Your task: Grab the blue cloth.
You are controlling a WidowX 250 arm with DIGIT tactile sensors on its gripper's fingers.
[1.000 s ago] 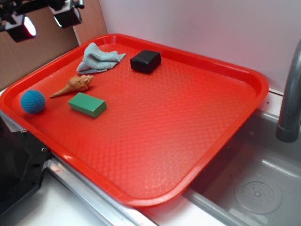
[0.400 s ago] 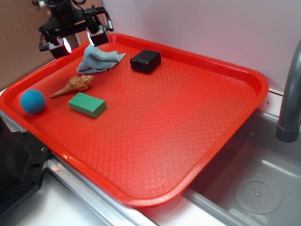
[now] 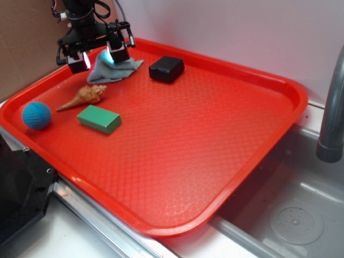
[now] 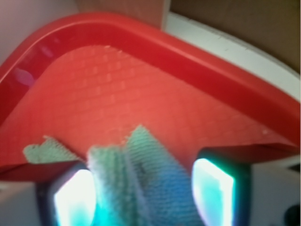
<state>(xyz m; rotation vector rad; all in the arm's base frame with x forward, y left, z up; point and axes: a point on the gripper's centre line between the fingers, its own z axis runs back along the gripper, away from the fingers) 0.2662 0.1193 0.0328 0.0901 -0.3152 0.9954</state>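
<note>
Blue cloth (image 4: 141, 188) is sitting bunched up between the two lit fingertips (image 4: 211, 190) in the wrist view, filling the space between them, but the jaws are standing apart and not yet pinching. Over the last second the gripper (image 3: 99, 54) has been dropping from high at the far left down onto the cloth (image 3: 121, 71), which is lying in the far left corner of the red tray (image 3: 258, 156). By my judgement that is putting the grasp one step away: closing the fingers should be catching the raised fold.

Going from near to far along the left side of the tray, the blue ball (image 3: 36, 115), the green block (image 3: 99, 119) and the seashell (image 3: 83, 97) are lying well clear of the arm. The black block (image 3: 166, 69) is resting just right of the cloth. A metal sink (image 3: 295, 215) is lying at the near right, and a pale wall (image 3: 242, 32) is standing behind.
</note>
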